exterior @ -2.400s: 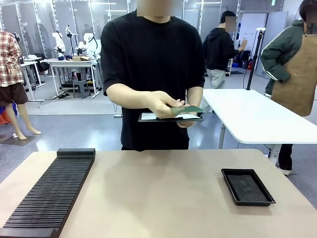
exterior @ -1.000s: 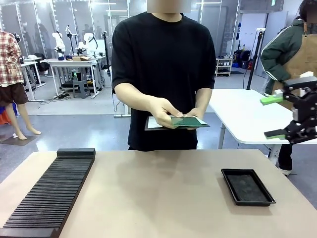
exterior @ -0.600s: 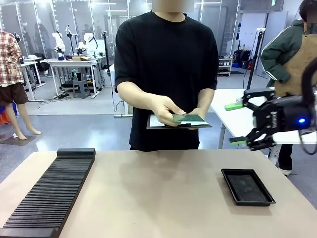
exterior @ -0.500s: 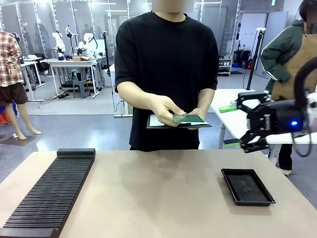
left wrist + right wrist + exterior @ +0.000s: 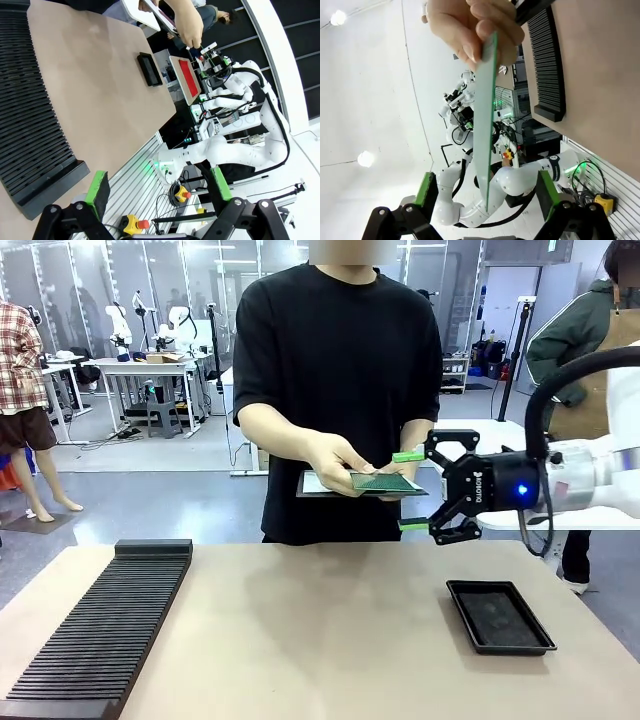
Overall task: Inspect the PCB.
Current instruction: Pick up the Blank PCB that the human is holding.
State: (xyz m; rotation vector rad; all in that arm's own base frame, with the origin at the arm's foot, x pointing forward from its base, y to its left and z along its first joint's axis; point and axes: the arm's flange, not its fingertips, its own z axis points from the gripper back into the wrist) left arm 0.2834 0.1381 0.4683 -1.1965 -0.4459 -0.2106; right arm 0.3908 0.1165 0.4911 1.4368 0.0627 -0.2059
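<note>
The PCB (image 5: pixel 385 481), a thin green board, is held out flat by the person's hands (image 5: pixel 335 458) above a grey clipboard (image 5: pixel 312 484), beyond the table's far edge. My right gripper (image 5: pixel 410 491) is open at the board's right end, one green pad above it and one below. In the right wrist view the PCB (image 5: pixel 485 125) runs edge-on from the person's fingers (image 5: pixel 470 27) down between the right gripper's (image 5: pixel 485 191) pads, touching neither. In its own wrist view my left gripper (image 5: pixel 159 185) is open and holds nothing, well back from the table.
A long black slotted rack (image 5: pixel 105 625) lies along the table's left side. A shallow black tray (image 5: pixel 500 616) sits at the right, below my right arm. The tan table (image 5: pixel 320 640) is bare between them. People stand by a white table (image 5: pixel 520 475) at the back right.
My right arm has come in from the right and moved left, bringing its open gripper around the PCB's right end. The person holds the board about where it was.
</note>
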